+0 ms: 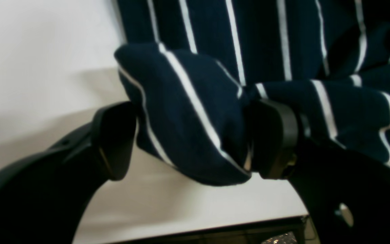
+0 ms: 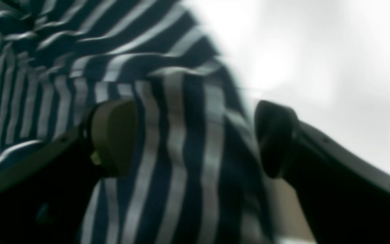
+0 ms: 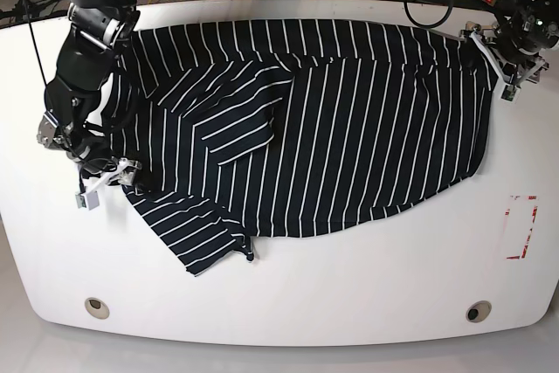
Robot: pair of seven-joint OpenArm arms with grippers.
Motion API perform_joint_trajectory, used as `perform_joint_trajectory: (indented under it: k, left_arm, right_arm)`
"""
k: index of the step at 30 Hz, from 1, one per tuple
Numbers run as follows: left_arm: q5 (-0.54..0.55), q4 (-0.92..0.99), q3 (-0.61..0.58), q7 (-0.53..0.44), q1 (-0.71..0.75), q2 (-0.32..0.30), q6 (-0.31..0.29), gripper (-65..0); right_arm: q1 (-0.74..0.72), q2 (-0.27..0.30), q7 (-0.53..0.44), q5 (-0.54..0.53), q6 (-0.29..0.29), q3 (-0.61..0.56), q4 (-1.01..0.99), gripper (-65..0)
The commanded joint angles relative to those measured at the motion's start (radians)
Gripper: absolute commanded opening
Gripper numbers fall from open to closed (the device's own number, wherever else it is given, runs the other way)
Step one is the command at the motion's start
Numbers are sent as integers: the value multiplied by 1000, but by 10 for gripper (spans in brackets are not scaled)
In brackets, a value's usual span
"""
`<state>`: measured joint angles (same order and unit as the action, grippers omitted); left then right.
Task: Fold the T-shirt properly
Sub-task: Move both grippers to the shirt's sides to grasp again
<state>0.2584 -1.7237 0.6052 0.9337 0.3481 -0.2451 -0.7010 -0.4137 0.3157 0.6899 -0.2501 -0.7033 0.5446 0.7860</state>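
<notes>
A: The T-shirt (image 3: 349, 120) sprawls across the counter (image 3: 288, 303), long axis running arm to arm.

B: Left pincer (image 1: 191, 139) and right pincer (image 2: 195, 139) both gape, cloth between their jaws, unclamped.

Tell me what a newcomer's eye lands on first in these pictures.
The large, dark navy cloth T-shirt with thin white stripes sprawls rumpled across the white oval table, one sleeve trailing toward the near edge. The left gripper stands open around a bunched fold of cloth at the far right corner; the right gripper straddles the shirt's left edge.
</notes>
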Motion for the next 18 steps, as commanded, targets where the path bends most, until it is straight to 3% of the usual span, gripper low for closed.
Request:
perform_joint_trajectory:
  k: [1, 2, 6, 9, 10, 14, 18]
  left_arm:
    - [0, -55, 81, -11, -11, -9, 3, -158]
    - [0, -62, 100, -11, -17, 0, 3, -158]
    - [0, -92, 160, -8, -93, 13, 3, -158]
    - [0, -94, 167, -6, -151, 13, 3, -157]
    - [0, -94, 169, 5, -186, 13, 3, -156]
    - [-6, -94, 170, 117, -306, 16, 3, -156]
    - [-67, -22, 164, 133, -429, 48, 3, -154]
  right_arm:
    - [-4, -26, 52, 24, 5, -5, -1, -176]
    - [-4, -31, 52, 25, 5, -5, -1, -206]
    - [-4, -46, 50, 28, 5, -10, -1, -452]
    - [-6, -48, 49, 28, 5, -11, -1, -588]
    - [-7, -48, 49, 28, 5, -13, -1, -614]
    - [-9, -48, 49, 30, 5, -13, -1, -617]
    - [-9, -46, 49, 30, 5, -13, -1, -617]
